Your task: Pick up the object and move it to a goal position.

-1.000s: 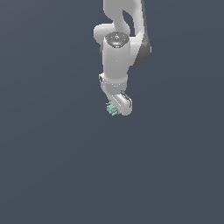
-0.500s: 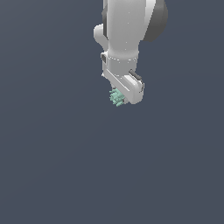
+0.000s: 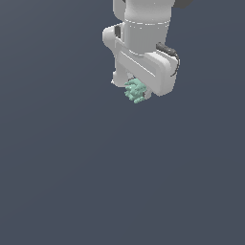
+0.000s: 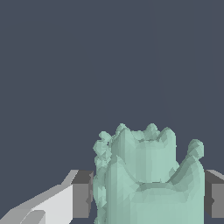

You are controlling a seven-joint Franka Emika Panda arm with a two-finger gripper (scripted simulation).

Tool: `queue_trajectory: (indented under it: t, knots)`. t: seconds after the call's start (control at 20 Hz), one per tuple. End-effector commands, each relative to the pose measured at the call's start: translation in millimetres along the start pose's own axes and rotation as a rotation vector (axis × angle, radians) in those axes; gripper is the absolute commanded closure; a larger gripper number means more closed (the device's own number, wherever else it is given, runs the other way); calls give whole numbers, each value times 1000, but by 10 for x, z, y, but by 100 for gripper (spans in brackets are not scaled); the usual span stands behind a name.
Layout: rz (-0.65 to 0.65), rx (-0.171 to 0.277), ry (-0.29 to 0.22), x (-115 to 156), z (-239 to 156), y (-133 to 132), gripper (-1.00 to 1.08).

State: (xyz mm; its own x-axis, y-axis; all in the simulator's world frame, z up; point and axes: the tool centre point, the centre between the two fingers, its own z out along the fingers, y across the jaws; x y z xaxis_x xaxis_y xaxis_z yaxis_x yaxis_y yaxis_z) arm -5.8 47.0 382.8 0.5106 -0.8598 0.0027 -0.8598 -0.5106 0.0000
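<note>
Exterior view: white arm descending from the top edge, wrist block angled down toward the exterior view's right. Gripper (image 3: 139, 93) mostly hidden beneath that block. Mint-green object (image 3: 134, 90) poking out directly under the wrist block, touching the gripper, lumpy and jagged along its lower edge. Nothing but flat dark grey-blue background (image 3: 62, 182) around and below the object; no surface contact visible under it.

Wrist view: object (image 4: 148, 179) filling the space between the two fingers, bumpy crown with several rounded knobs pointing away from the camera. Dark grey pad (image 4: 82, 194) of one finger pressed against one flank of the object, second pad (image 4: 214, 194) against the opposite flank, both touching. Gripper (image 4: 148, 197) closed on the object, clamped from both sides. Same plain dark background beyond the object.
</note>
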Motion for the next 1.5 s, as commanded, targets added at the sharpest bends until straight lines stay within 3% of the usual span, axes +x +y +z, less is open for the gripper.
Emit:
queue_trajectory:
  t: [0.0, 0.7, 1.45]
  knots:
    - [-1, -1, -1, -4, -180, -63, 108]
    - [-2, 0, -2, -2, -925, -348, 108]
    - [-2, 0, -2, 6, -1174, -457, 108]
